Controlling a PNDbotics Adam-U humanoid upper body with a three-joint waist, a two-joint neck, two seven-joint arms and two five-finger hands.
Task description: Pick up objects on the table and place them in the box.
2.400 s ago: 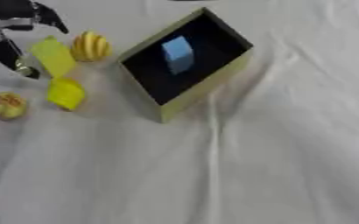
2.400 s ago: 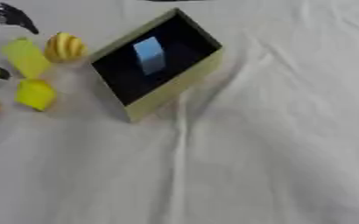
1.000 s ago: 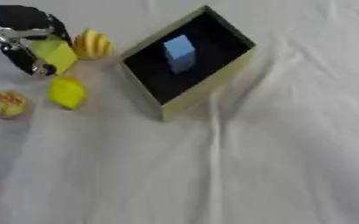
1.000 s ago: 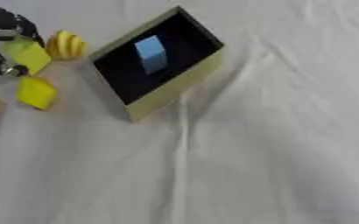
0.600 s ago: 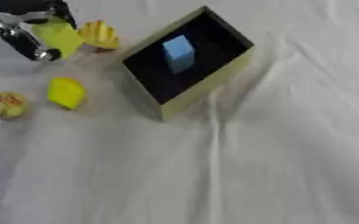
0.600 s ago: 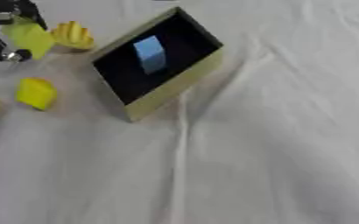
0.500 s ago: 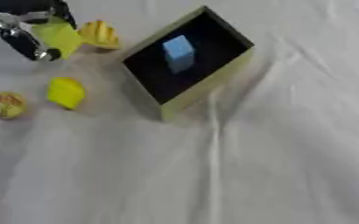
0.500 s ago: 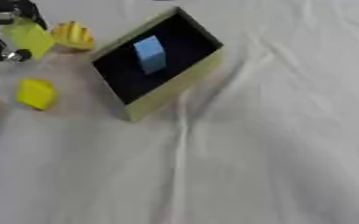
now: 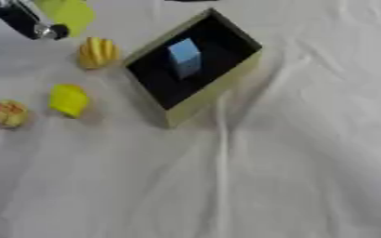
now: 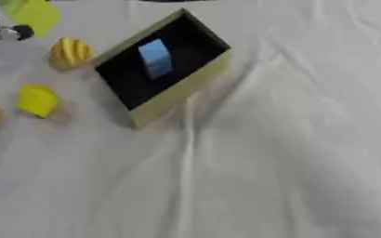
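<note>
Up at the far left corner, my left hand (image 9: 19,21) holds a yellow block (image 9: 66,14) off the white cloth (image 9: 291,153), fingers curled around its left side; only the fingertips and part of the black-and-silver hand show, the rest running out past the top edge. My right hand appears in neither view.

Right of the hand sits the box (image 9: 218,88), a pale yellow-green tray with a black inside, turned so one corner points toward the far edge and another toward me. A light blue block (image 9: 184,56) stands inside it, near the far half of the black floor, apart from the walls as far as I can tell.

Three more pieces lie on the cloth to the left of the box. A rounded yellow-orange ridged object (image 9: 97,52) rests just beside the box's left wall, below the raised block. Nearer to me is a small yellow piece (image 9: 68,99), clear of the box and clear of the ridged one. Farthest left, close to the picture's edge, sits a small round object (image 9: 8,114) mottled in yellow and red; in the right eye view it is cut off by the frame.

Long creases run through the cloth from the box's near corner toward me.
</note>
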